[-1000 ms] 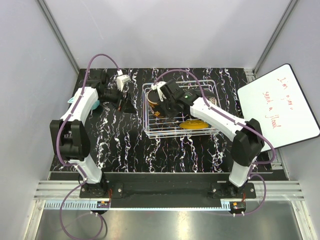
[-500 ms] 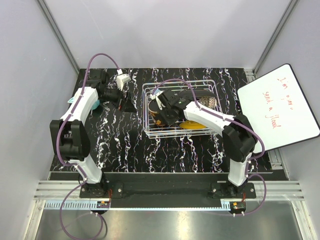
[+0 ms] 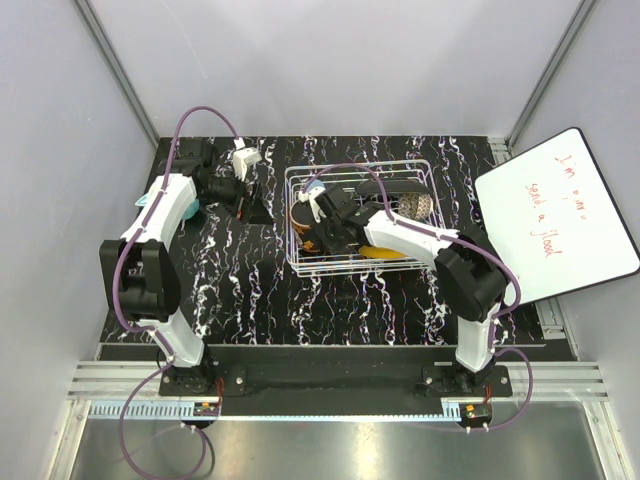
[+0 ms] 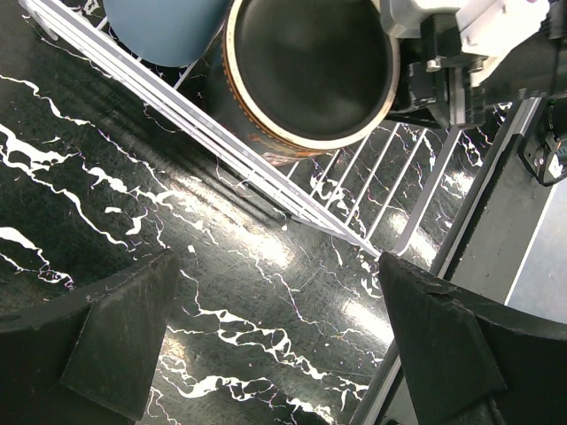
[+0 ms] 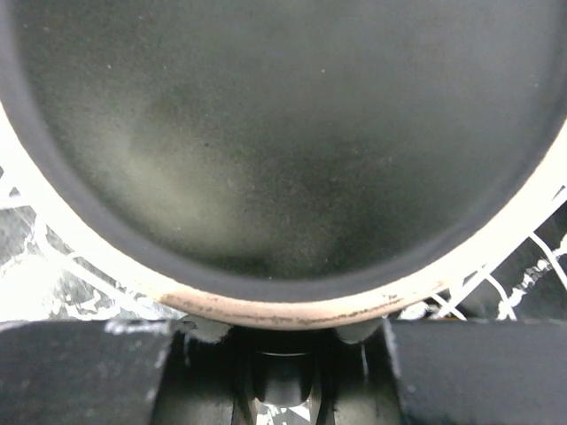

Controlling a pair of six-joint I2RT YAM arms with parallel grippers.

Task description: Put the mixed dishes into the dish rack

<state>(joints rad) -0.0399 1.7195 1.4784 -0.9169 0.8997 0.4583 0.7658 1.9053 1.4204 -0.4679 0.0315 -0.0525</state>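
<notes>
The white wire dish rack stands at the table's back middle. In it are a mustard-yellow plate, a gold lattice bowl, a dark plate on edge and the dark mug at its left end. My right gripper is inside the rack, its jaws closed on the mug's cream rim. My left gripper is open and empty over the table, left of the rack's wires. Behind those wires are the mug and the light blue cup.
A whiteboard leans at the table's right edge. Grey walls close in the left, back and right. A teal thing shows partly under my left arm. A metal rail runs near the left gripper.
My right gripper has moved down and toward the near left inside the rack, with the mug, and its arm has folded closer. The left arm has not moved.
</notes>
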